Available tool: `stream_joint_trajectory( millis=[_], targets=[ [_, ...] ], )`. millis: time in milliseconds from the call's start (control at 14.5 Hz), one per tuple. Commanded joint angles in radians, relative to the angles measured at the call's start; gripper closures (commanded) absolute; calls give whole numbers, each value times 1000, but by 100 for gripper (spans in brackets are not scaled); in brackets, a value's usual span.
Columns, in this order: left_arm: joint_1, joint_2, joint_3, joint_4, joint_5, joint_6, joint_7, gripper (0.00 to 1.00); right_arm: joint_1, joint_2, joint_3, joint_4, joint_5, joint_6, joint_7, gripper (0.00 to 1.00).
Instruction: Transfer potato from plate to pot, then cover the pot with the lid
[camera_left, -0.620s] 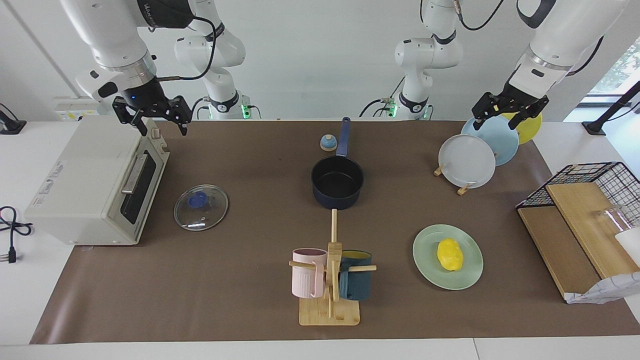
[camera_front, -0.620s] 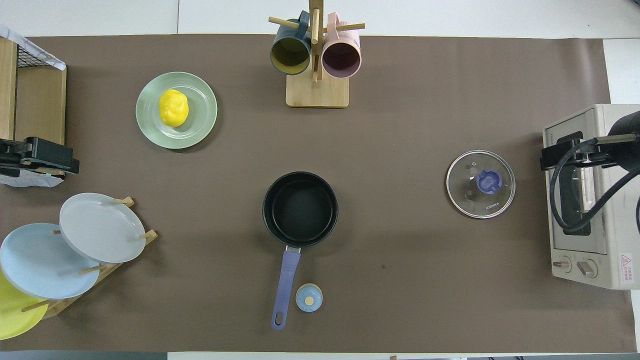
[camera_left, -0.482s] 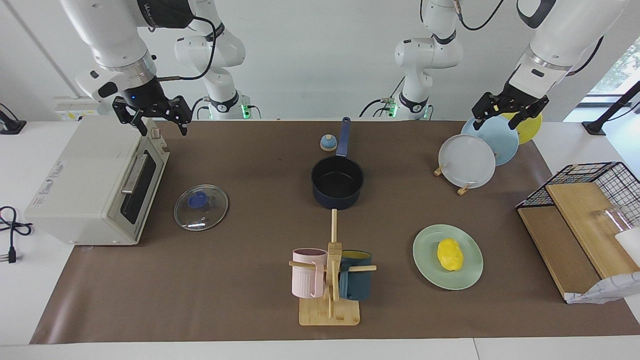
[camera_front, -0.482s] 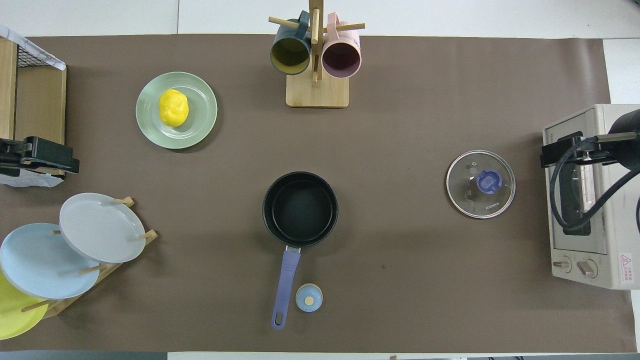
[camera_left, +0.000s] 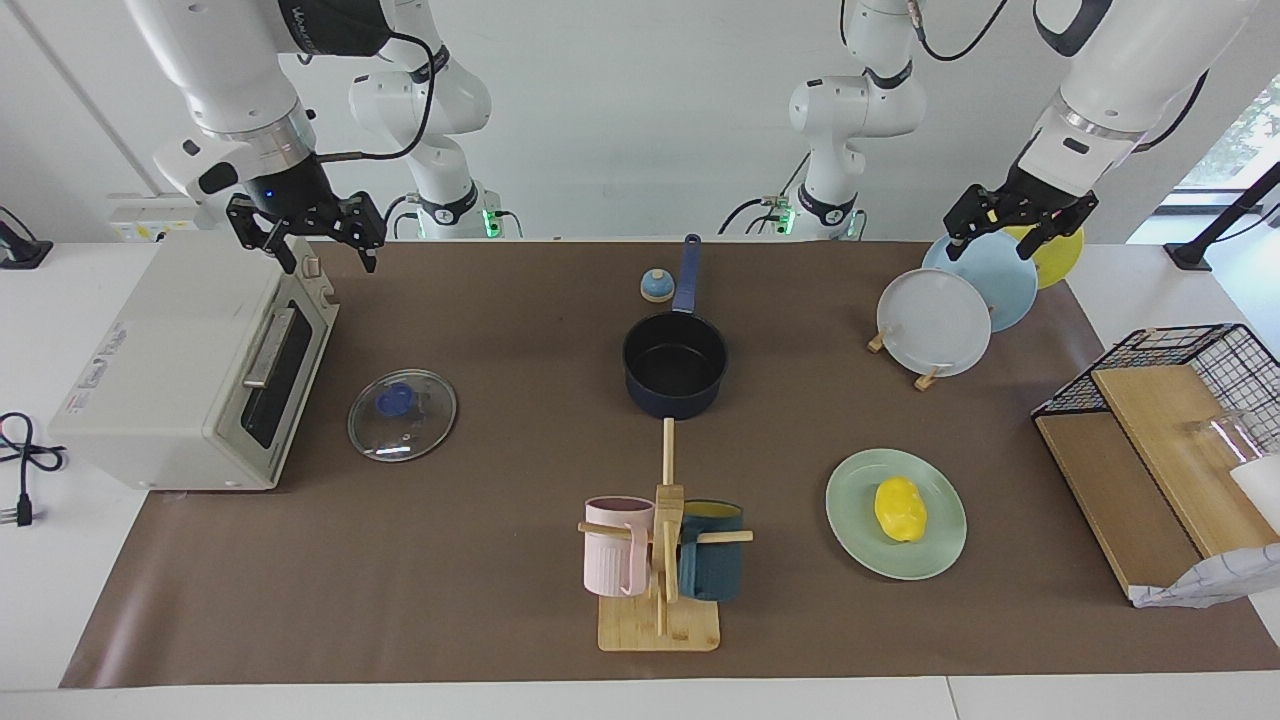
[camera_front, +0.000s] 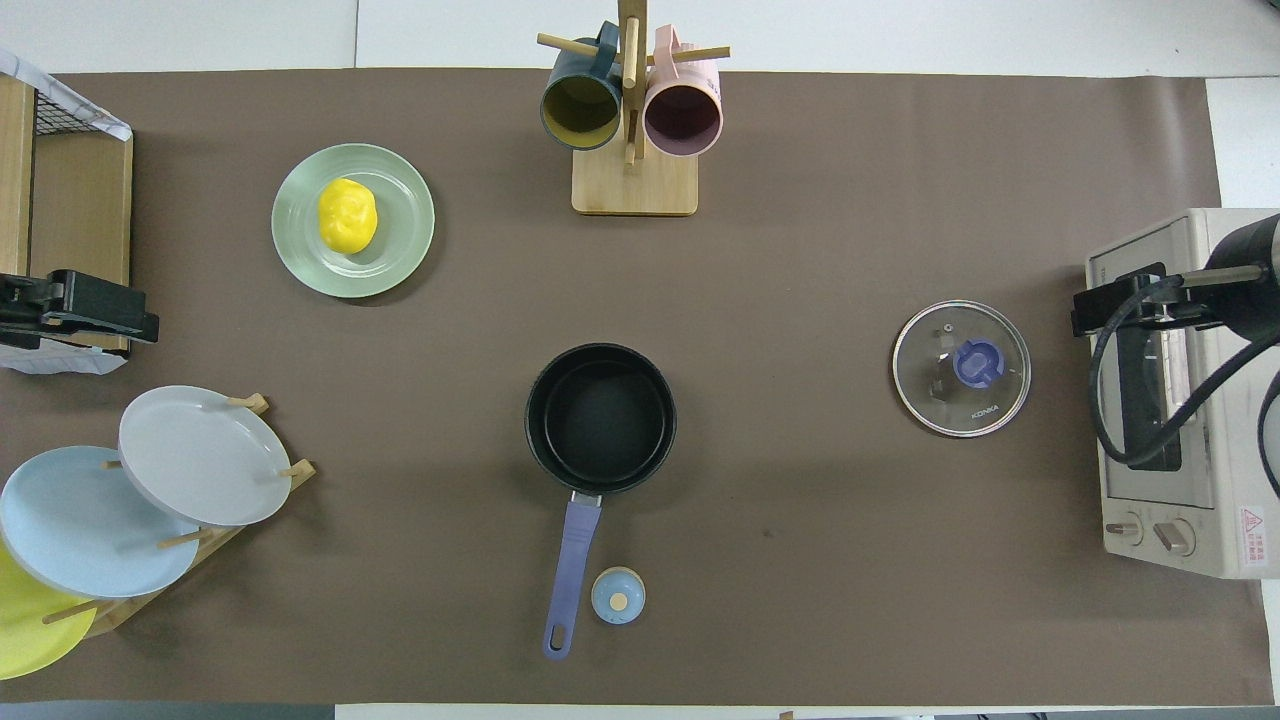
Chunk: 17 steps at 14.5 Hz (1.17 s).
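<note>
Left pincer (camera_left: 1012, 232) — jaws wide, empty, over the plate rack (camera_left: 905, 345); right pincer (camera_left: 305, 235) likewise wide and empty, over the toaster oven (camera_left: 190, 370). Both parked clear, probably to leave the work zone open. Potato (camera_left: 900, 508) lay on the plate (camera_left: 930, 555); pot (camera_left: 675, 365) stood empty mid-tabletop; lid (camera_left: 402, 415) lay flat beside the oven. Facing view alone showed pincer height — overhead caught only their edges.

My table (camera_left: 40, 600) is white, with a brown mat (camera_left: 450, 580) spread over almost all of it, short of both ends. A plain white wall (camera_left: 640, 100) stands at my back, and daylight comes through a window (camera_left: 1235, 140) at the corner by my left arm's end.
</note>
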Motion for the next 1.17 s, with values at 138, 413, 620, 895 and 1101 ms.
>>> stream_joint_trajectory(
  millis=[138, 413, 620, 895, 1101],
  targets=[
    [17, 61, -5, 3, -30, 55, 4, 0, -4, -4, 4, -4, 14, 12, 18, 0],
    [9, 194, -8, 9, -34, 183, 4, 0, -4, -3, 4, -4, 14, 12, 18, 0],
    [3, 349, -10, 60, -44, 307, 15, 0, -4, -4, 4, -7, 14, 20, 18, 0],
    [-14, 473, -13, 57, -34, 519, 30, 0, -4, -4, 4, -7, 14, 20, 18, 0],
    [-52, 567, -8, 60, -30, 627, 29, 0, -2, -6, 4, -8, 14, 20, 18, 0]
  ],
)
